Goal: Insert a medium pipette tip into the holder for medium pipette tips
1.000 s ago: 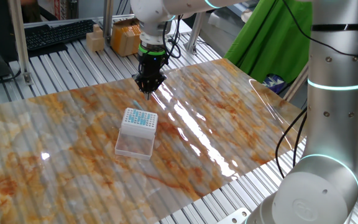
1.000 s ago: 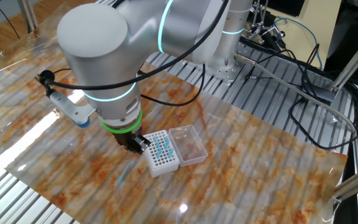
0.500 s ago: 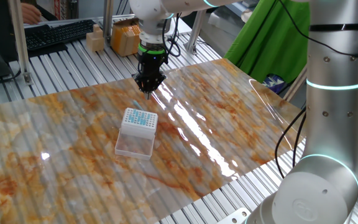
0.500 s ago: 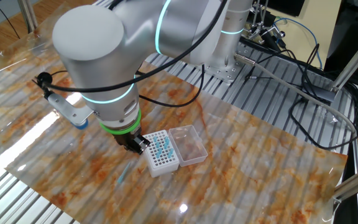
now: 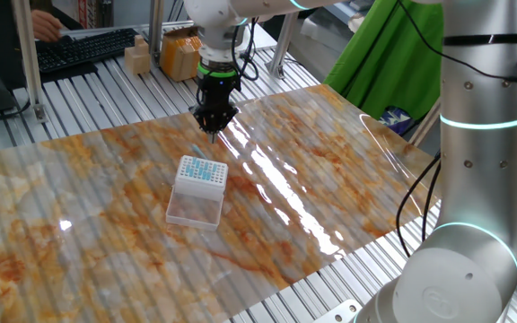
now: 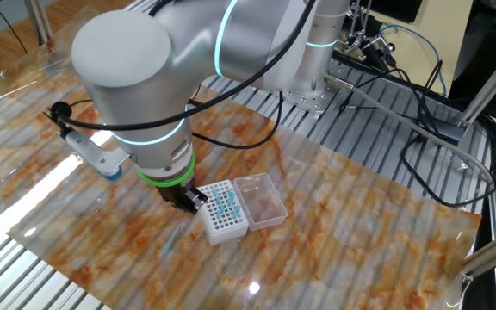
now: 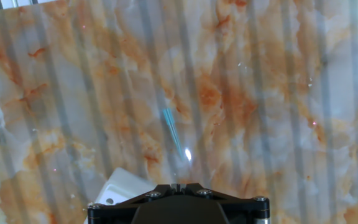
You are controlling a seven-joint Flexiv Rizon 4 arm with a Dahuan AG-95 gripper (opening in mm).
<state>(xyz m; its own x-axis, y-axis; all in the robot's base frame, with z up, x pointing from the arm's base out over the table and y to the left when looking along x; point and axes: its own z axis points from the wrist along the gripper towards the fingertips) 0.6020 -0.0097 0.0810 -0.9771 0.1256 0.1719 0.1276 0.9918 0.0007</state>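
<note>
The medium pipette tip point(image 7: 173, 132) is a thin teal-blue cone lying flat on the marbled table; it also shows in one fixed view point(image 5: 195, 150) and in the other fixed view point(image 6: 169, 241). The holder for medium pipette tips point(image 5: 201, 172) is a white box with a teal-dotted grid top, its clear flap point(image 5: 195, 209) open beside it. It also shows in the other fixed view point(image 6: 224, 212). My gripper point(image 5: 214, 132) hangs just above the table, beside the holder and near the tip. Its fingers look pressed together with nothing between them. In the hand view only the gripper's black body point(image 7: 178, 202) shows.
A corner of the holder point(image 7: 120, 186) shows at the bottom left of the hand view. Cardboard boxes point(image 5: 179, 52) and a keyboard point(image 5: 83, 47) sit beyond the table's far edge. My own robot arm point(image 5: 478, 179) stands at the right. Cables point(image 6: 420, 129) lie past the table.
</note>
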